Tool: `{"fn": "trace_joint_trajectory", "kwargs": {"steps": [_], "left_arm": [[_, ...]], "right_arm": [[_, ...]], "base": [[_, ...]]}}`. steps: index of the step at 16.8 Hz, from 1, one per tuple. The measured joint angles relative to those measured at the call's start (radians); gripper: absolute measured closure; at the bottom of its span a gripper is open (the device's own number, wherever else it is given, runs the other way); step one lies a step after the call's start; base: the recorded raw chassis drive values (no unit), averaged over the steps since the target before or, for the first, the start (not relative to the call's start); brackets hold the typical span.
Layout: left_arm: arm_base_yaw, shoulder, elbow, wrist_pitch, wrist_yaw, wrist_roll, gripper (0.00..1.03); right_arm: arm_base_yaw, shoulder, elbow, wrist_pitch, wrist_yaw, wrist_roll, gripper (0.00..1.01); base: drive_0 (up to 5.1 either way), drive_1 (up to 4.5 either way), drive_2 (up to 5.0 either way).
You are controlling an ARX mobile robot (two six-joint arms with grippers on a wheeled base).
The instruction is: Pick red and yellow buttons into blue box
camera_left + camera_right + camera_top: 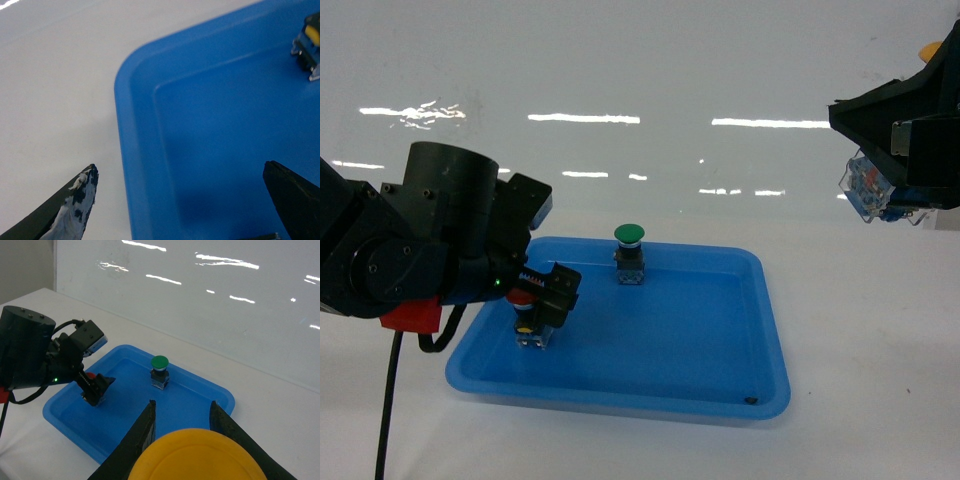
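1. White tabletop (860, 400) under a glossy white wall with light streaks; I see bare surface on all sides of the blue box (760, 300), widest on the right and front.
2. Blue box is a shallow tray with rounded corners; its floor is mostly free in the middle and right half, with a tiny dark speck near the front right corner.
3. Green button (630, 252) stands upright near the back rim, well apart from both arms.
4. Left gripper (542, 305) sits low inside the box at its left side. In the head view the red button (528, 322) is at its fingers, red cap mostly hidden, clear base touching or just above the floor; I cannot tell which.
5. Left claw state: it is open. The left wrist view shows two finger tips spread wide over the box corner with nothing between them, which does not match the head view well.
6. That wrist view also catches a cut-off piece with a yellow dot at the top right edge; too cropped to name.
7. Right gripper (890, 195) is high, well right of the box, grasping the yellow button (197, 455); yellow cap fills the bottom of the right wrist view between the fingers, clear body shows in the head view.
8. Right arm is cut off by the frame edge.
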Motion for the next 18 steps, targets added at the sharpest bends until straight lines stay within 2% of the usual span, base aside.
{"fn": "trace_joint_trajectory", "kwargs": {"steps": [12,16,17,18], "left_arm": [[-0.032,-0.001,-0.031,-0.035,0.029,-0.026,0.05],[-0.035,0.03,-0.015,-0.072,-0.002,-0.026,0.05],[-0.032,0.031,-0.014,-0.073,-0.008,-0.026,0.22],[-0.031,0.032,-0.014,-0.076,-0.011,-0.026,0.35]], "right_arm": [[0.0,0.0,0.0,0.0,0.0,0.0,0.72],[0.0,0.0,0.0,0.0,0.0,0.0,0.72],[0.0,0.0,0.0,0.0,0.0,0.0,0.72],[0.0,0.0,0.0,0.0,0.0,0.0,0.72]], "base": [[0.0,0.0,0.0],[0.0,0.0,0.0],[0.0,0.0,0.0],[0.0,0.0,0.0]]}}
